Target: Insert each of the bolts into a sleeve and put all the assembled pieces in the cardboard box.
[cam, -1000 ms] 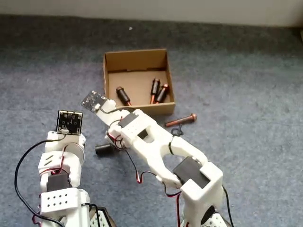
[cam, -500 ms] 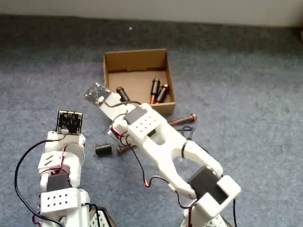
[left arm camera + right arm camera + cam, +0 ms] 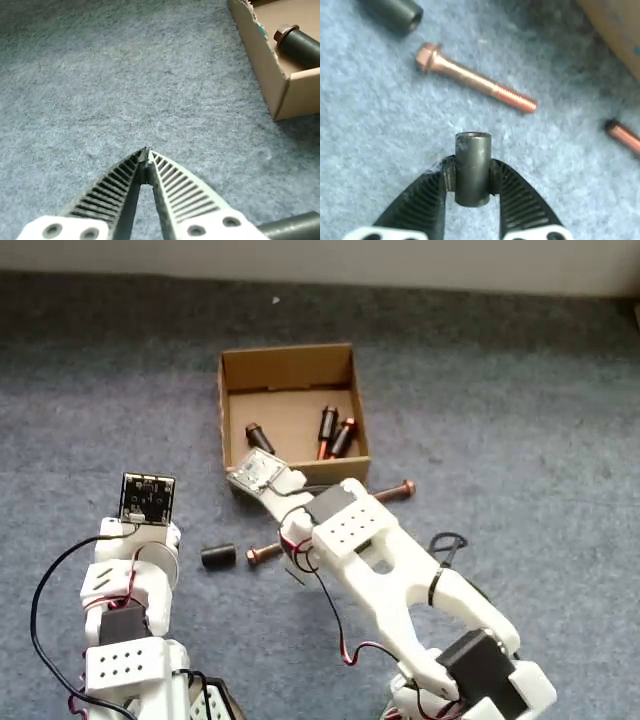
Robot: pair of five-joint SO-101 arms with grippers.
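My right gripper (image 3: 471, 166) is shut on a black sleeve (image 3: 472, 170), held upright just above the carpet. Beyond it lies a copper bolt (image 3: 475, 80), which the high view shows as a bolt (image 3: 260, 553) half under the right arm. A second loose sleeve (image 3: 218, 556) lies left of that bolt. Another bolt (image 3: 385, 492) lies by the front right corner of the cardboard box (image 3: 233, 400). The box holds three assembled pieces (image 3: 327, 430). My left gripper (image 3: 146, 154) is shut on nothing, low over bare carpet left of the box.
Grey carpet covers the whole floor, with open room left and right of the box. A black cable loop (image 3: 447, 541) sticks out from the right arm. The box's front wall (image 3: 270, 75) stands close to the left gripper.
The right arm's wrist has swung right and back from the box's front left corner, uncovering the bolt beside the loose sleeve. The left arm has not moved.
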